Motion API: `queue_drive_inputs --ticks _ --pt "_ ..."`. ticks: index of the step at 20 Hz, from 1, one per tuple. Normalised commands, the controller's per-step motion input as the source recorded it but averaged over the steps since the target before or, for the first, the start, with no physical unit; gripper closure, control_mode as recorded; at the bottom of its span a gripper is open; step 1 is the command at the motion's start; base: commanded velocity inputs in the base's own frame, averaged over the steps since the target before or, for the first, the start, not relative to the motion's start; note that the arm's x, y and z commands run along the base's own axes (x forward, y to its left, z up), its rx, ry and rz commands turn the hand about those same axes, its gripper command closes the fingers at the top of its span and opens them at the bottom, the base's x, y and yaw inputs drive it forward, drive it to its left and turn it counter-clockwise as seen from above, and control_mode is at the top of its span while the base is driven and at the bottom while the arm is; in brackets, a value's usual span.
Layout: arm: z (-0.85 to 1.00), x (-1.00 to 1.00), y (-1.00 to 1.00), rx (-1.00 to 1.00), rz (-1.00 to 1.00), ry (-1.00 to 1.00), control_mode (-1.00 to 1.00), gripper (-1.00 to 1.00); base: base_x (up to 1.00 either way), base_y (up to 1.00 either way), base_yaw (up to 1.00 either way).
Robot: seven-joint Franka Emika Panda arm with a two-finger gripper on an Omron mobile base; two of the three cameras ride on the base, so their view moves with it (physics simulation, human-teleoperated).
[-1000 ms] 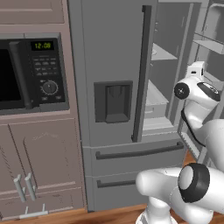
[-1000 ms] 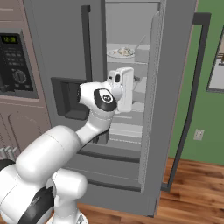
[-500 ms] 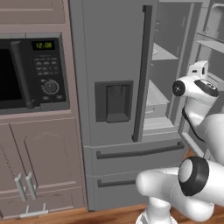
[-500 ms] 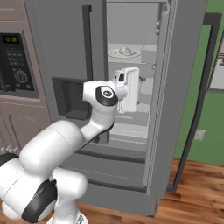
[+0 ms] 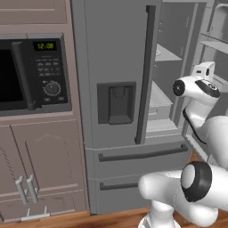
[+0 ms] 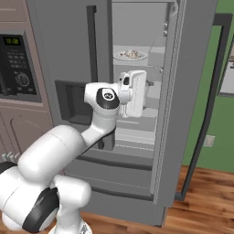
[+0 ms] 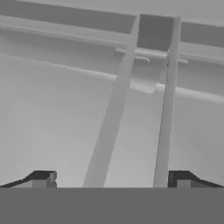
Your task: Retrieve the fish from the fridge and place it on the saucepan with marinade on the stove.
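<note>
The fridge [image 6: 68,41] stands with its right door [image 6: 194,91] swung open. On an upper shelf inside lies the fish [image 6: 132,53], a small pale lump on a white plate [image 6: 119,56]. My white hand [image 6: 135,91] hovers in the door opening, one shelf below the plate and in front of it. It also appears at the open compartment's right side [image 5: 204,72]. My gripper [image 7: 111,179] is open, its fingertips [image 7: 43,178] far apart with only pale grey shelf surfaces ahead. The saucepan, the marinade and the stove are out of view.
A black-fronted microwave [image 5: 26,73] sits in brown cabinets [image 5: 40,173] left of the fridge. The fridge's left door with its dark dispenser recess [image 5: 116,103] stays shut above two bottom drawers [image 5: 138,156]. Wood floor [image 6: 201,205] and a green wall lie to the right.
My hand has moved a little to the right, towards the open door. The jaws stayed wide apart; the fridge's right door has swung wider open and the plate has not moved.
</note>
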Motion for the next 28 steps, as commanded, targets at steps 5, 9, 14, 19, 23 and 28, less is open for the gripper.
queue_drive_inputs --ticks 5,9,14,19,23,28 --pt "0.00 -0.64 0.26 0.07 0.02 -0.35 -1.00 -1.00 0.00 0.00 0.00" --pt "0.00 -0.54 0.59 0.16 0.05 -0.44 -1.00 -1.00 0.00 0.00 0.00" --pt "-0.01 -0.43 0.70 0.27 0.15 -0.51 -1.00 -1.00 0.00 0.00 0.00" --pt "-0.02 -0.19 0.45 0.41 0.40 -0.45 -1.00 -1.00 0.00 0.00 0.00" --pt "0.00 -0.08 0.15 0.45 0.55 -0.25 -1.00 -1.00 0.00 0.00 0.00" --pt "0.00 -0.31 0.11 0.42 0.58 -0.07 -1.00 -1.00 0.00 0.00 0.00"
